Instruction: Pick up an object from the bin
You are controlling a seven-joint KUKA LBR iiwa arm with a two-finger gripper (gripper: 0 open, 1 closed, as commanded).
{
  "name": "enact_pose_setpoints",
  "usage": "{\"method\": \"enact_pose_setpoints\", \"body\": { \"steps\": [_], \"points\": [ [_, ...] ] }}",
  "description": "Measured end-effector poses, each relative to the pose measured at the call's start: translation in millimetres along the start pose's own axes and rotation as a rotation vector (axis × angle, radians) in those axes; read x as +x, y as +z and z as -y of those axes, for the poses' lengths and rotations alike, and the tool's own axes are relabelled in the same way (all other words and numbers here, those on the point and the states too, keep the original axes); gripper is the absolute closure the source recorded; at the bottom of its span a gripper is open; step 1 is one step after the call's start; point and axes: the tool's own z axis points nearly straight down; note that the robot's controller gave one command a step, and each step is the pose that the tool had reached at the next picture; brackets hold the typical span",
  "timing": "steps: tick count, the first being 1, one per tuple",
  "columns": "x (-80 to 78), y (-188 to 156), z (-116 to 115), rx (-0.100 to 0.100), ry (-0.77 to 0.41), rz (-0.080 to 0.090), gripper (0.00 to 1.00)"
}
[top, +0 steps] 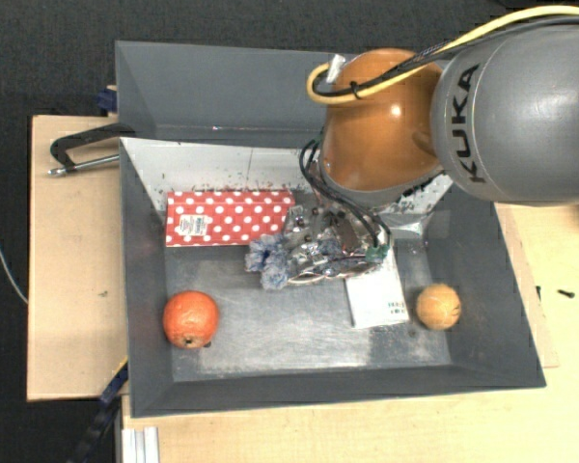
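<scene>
Five loose things lie in the grey bin [145, 287]. The largest, a red box with white dots [230, 217], lies flat along the back wall. Next come a white flat packet [376, 299] toward the front-right, a red-orange fruit [190, 318] near the front-left corner, a crumpled blue-grey wad [270, 260] at the middle, and a small orange ball [438, 307] by the right wall. The gripper [333, 239] sits low at the bin's middle, just beside the wad, its likeliest pick. I cannot tell whether it is spread or closed. Closing here could catch the wad and the packet's edge together, and the lift might then slip.
</scene>
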Motion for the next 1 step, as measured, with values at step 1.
{"method": "enact_pose_setpoints", "body": {
  "steps": [1],
  "points": [
    [24.0, -81.5, -17.9, 0.0, -0.663, 0.003, 1.0]
  ]
}}
